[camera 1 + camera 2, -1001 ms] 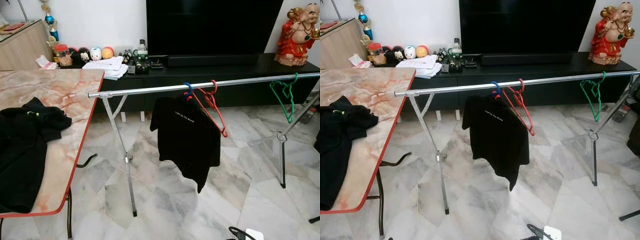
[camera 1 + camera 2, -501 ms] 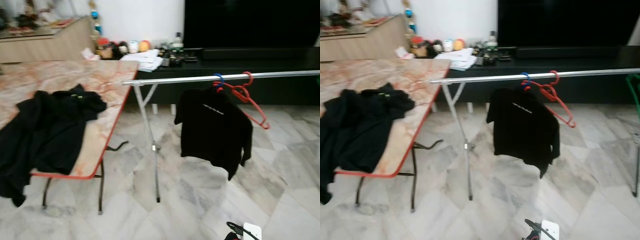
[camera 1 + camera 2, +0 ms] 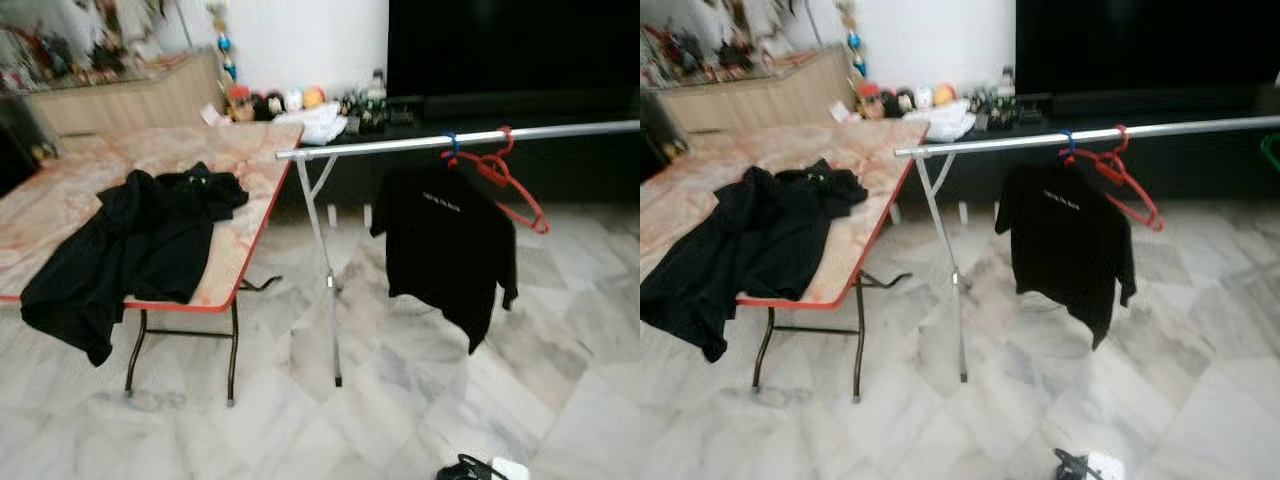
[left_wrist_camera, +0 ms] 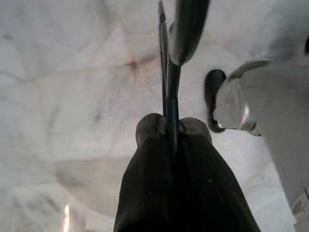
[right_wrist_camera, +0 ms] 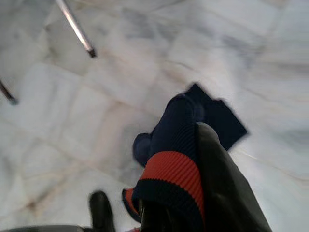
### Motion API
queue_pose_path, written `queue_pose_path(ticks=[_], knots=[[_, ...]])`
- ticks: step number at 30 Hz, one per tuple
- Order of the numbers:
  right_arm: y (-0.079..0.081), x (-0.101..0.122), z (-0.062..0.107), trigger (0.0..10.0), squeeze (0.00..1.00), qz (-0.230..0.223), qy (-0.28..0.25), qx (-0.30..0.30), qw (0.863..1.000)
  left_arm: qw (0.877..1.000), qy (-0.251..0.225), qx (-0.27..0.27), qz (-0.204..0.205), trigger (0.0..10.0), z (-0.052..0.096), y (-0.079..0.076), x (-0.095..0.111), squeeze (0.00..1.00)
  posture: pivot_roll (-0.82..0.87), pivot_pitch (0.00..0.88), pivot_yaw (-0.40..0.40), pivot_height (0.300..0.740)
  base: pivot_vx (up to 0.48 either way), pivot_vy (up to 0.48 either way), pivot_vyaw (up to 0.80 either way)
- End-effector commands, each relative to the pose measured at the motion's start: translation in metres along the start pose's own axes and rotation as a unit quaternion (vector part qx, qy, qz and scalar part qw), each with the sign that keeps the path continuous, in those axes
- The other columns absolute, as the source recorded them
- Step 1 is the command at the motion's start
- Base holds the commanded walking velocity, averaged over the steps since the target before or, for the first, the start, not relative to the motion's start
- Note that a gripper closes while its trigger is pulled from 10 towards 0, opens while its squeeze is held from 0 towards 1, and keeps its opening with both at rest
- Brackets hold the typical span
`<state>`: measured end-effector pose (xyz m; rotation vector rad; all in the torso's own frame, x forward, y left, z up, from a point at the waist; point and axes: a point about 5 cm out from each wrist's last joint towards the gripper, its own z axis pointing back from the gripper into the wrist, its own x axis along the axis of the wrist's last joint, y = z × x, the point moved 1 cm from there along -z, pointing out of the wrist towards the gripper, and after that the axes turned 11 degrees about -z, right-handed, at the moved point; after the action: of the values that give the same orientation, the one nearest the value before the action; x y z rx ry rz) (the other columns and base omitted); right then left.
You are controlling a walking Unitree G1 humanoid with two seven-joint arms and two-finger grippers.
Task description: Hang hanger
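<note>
Home living room — big TV (image 3: 510, 45) on low black console (image 3: 480, 165), marble floor (image 3: 400, 400), trinkets — clothes rail (image 3: 450, 140).

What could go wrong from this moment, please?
1. The black clothes hang over the table edge, so a pull might slide them to the floor.
2. The red hanger hangs tilted beside the black shirt on the rail. A bump could knock it off.
3. The left hand pinches a thin hanger at its fingertips, and it may slip.
</note>
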<state>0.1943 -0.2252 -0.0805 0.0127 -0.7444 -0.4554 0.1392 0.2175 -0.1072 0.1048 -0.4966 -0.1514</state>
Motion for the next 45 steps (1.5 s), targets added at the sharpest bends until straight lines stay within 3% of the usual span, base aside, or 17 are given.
queue_pose_path(ticks=[1,14,18,23,26,33,34,35,36,37,40,41,45], knots=[[0.007,-0.002,0.0,10.0,0.0,-0.002,0.0,0.016,1.0,1.0,0.009,0.009,0.003,10.0,0.002,0.005,-0.006,0.0,0.02,0.0,0.09,0.74,-0.27,0.0,0.0],[0.004,0.002,0.002,10.0,0.0,-0.008,-0.034,0.028,0.999,1.0,0.014,0.014,0.013,10.0,0.002,0.003,-0.011,0.0,0.02,0.0,0.075,0.74,-0.168,0.0,0.0],[0.021,0.024,-0.006,10.0,0.0,-0.015,-0.049,0.031,0.998,1.0,0.014,0.014,0.012,10.0,0.002,0.003,-0.011,0.0,0.02,0.0,0.074,0.74,0.0,0.0,0.0],[0.027,0.037,-0.008,10.0,0.0,-0.017,-0.071,0.043,0.996,1.0,0.012,0.016,0.011,10.0,0.002,0.004,-0.009,0.0,0.01,0.0,0.078,0.74,0.0,0.0,0.0],[0.05,0.072,-0.009,10.0,0.0,-0.01,-0.131,0.087,0.988,0.999,-0.028,0.035,0.014,10.0,0.002,0.006,-0.001,0.0,0.01,0.0,0.085,0.74,0.0,0.0,0.0],[0.072,0.103,-0.007,10.0,0.0,0.0,-0.178,0.132,0.975,0.995,-0.085,0.047,-0.035,10.0,0.004,0.009,0.013,0.0,0.0,0.0,0.088,0.74,0.0,0.0,0.0],[0.076,0.108,-0.007,10.0,0.0,0.004,-0.185,0.14,0.973,0.989,-0.129,0.053,-0.043,10.0,0.003,0.016,0.041,0.0,0.0,0.0,0.088,0.74,0.0,0.0,0.0],[0.083,0.117,-0.006,10.0,0.0,0.015,-0.194,0.156,0.968,0.977,-0.192,0.065,-0.066,10.0,0.005,0.028,0.082,0.0,0.0,0.0,0.088,0.74,0.0,0.0,0.0],[0.083,0.117,-0.006,10.0,0.0,0.015,-0.194,0.156,0.968,0.977,-0.192,0.065,-0.066,10.0,0.005,0.028,0.082,0.0,0.0,0.0,0.088,0.74,0.0,0.0,0.0],[0.087,0.121,-0.006,10.0,0.0,0.036,-0.194,0.159,0.967,0.97,-0.212,0.069,-0.097,10.0,0.007,0.033,0.099,0.0,0.0,0.0,0.088,0.74,0.0,0.0,0.0],[0.092,0.127,-0.004,10.0,0.0,0.068,-0.201,0.169,0.962,0.96,-0.229,0.063,-0.15,10.0,0.008,0.033,0.113,0.0,0.0,0.0,0.085,0.74,0.0,0.0,0.0],[0.097,0.133,-0.003,10.0,0.0,0.082,-0.212,0.179,0.957,0.947,-0.254,0.06,-0.186,10.0,0.011,0.029,0.125,0.0,0.0,0.0,0.085,0.74,0.0,0.0,0.0],[0.102,0.142,-0.001,10.0,0.0,0.081,-0.223,0.19,0.953,0.936,-0.275,0.018,-0.218,10.0,0.013,0.017,0.138,0.0,0.0,0.0,0.08,0.74,0.0,0.0,0.0]])
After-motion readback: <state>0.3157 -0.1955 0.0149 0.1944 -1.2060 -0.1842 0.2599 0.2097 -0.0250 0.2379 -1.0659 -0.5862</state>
